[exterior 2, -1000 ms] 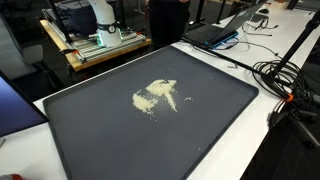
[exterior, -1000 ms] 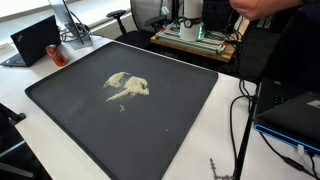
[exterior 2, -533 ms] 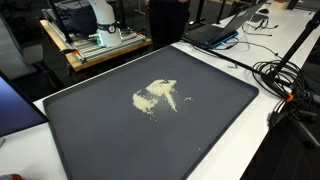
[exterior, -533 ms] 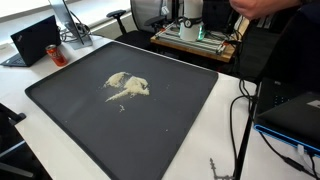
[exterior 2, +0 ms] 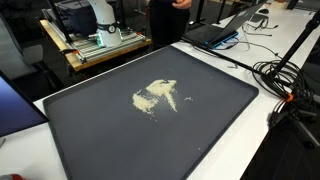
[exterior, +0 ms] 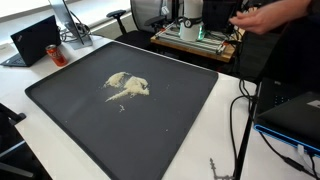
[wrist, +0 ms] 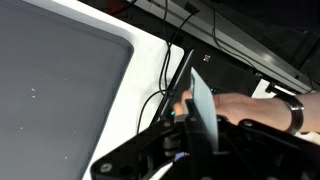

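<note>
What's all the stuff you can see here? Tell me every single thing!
tray: one, dark grey, flat on the white table
crumbs: one small pile, pale yellow, near the middle of the tray
laptops: two, black, open, on opposite sides of the tray
cables: several, black, on the table beside the tray
wooden stand: one, light brown, behind the tray
flat piece: one, pale blue, thin, standing on edge right at the gripper; it is gripped
person's hand: one, dark wristband, beside the flat piece
gripper: one, black, shut, off the tray's edge
</note>
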